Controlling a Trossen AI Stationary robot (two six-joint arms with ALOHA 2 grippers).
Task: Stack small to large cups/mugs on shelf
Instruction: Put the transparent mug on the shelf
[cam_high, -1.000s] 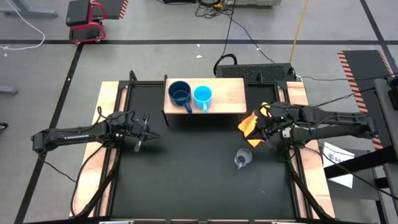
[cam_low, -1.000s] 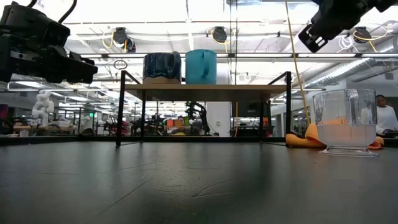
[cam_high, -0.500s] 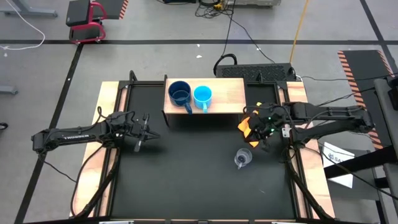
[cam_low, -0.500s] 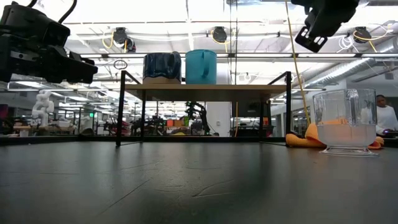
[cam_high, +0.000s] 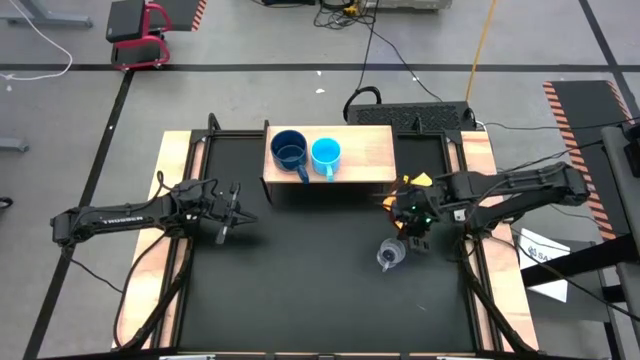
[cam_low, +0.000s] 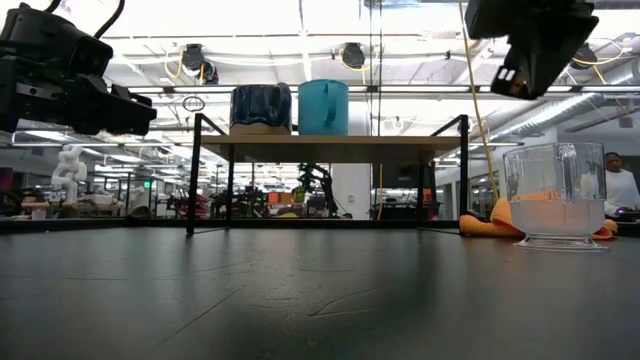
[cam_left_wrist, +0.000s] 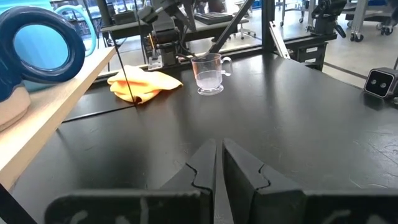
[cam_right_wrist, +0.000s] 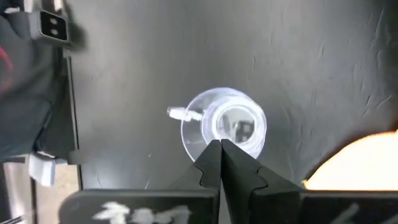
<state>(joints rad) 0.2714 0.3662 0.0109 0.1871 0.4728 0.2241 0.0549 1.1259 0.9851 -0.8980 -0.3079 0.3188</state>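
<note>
In the high view, the right gripper (cam_high: 413, 240), fingers clenched together and holding nothing, is hanging right of center just above the clear glass cup (cam_high: 389, 255), which is standing upright on the black bench (cam_high: 320, 290). The navy mug (cam_high: 289, 150) and sky-blue mug (cam_high: 326, 154) are sitting side by side on the shelf (cam_high: 365, 150) at upper center. The left gripper (cam_high: 226, 212), nearly clenched and empty, is waiting at center left. An orange cloth (cam_left_wrist: 144, 84) is lying beside the cup.
</note>
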